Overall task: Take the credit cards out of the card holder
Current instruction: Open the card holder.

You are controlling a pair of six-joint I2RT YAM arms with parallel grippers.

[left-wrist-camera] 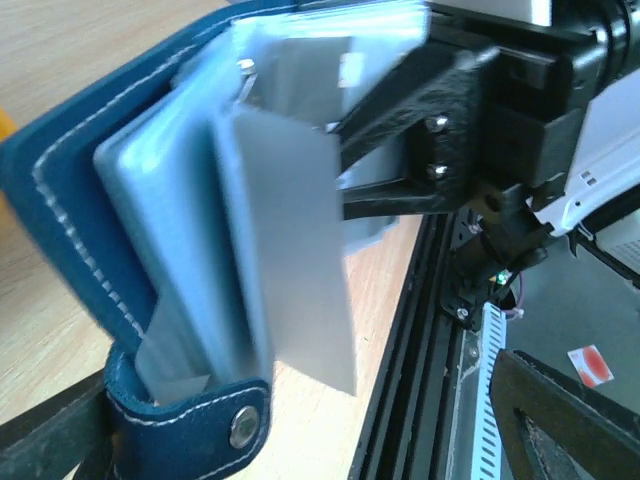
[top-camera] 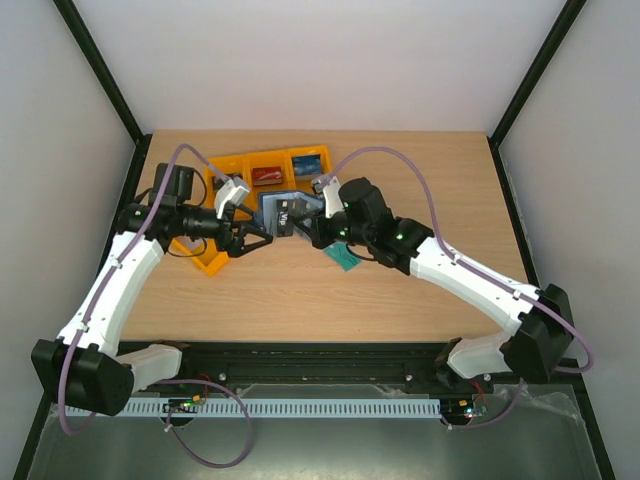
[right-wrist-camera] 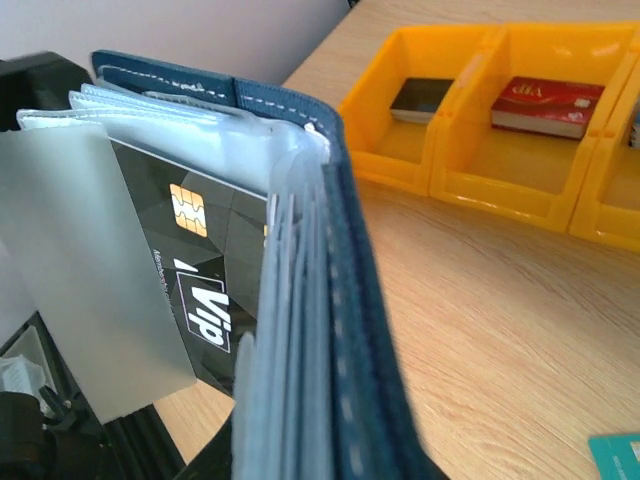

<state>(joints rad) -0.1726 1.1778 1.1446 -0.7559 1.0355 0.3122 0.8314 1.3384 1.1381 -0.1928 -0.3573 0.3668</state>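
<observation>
- Top view: we find the card holder (top-camera: 285, 212) raised between the arms, near the orange bins (top-camera: 248, 162). The left gripper (top-camera: 250, 238) and right gripper (top-camera: 312, 228) crowd it, jaw detail too small.
- Left wrist view: left fingers (left-wrist-camera: 45, 440) stand spread, holding nothing. The right gripper pinches the card holder's sleeves. A pale grey empty sleeve, blurred, juts out.
- Right wrist view: a black chip card (right-wrist-camera: 200, 250) sits sleeved, and the right fingertips are hidden. We judge the one-sided hold could let the card holder swing.
</observation>
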